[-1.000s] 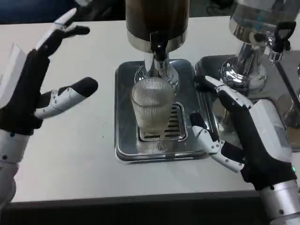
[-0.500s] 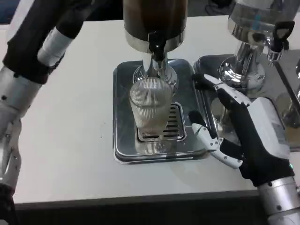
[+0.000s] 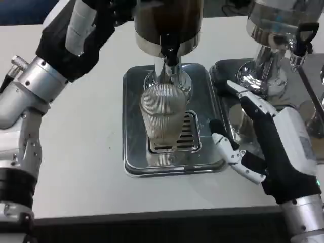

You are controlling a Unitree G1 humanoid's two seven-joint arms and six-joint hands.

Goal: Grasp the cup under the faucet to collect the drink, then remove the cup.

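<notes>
A clear ribbed cup (image 3: pixel 163 117) stands upright on the grated steel drip tray (image 3: pixel 135 152), directly below the black faucet (image 3: pixel 169 49) of the dark drink dispenser (image 3: pixel 167 20). My right hand (image 3: pixel 273 147) is open just to the right of the tray, fingers spread toward the cup but apart from it. My left hand (image 3: pixel 83 30) is raised at the upper left, reaching up beside the dispenser's body; its fingertips run past the top edge, so how they lie is hidden.
A second, shiny steel dispenser (image 3: pixel 276 35) with its own tray (image 3: pixel 223 71) stands at the back right, close behind my right hand. The white table (image 3: pixel 76 152) stretches left of the tray, and its front edge runs along the bottom.
My left arm has swung up and rightward from the left side of the table toward the dispenser top. My right hand has hardly moved; the cup stays in place.
</notes>
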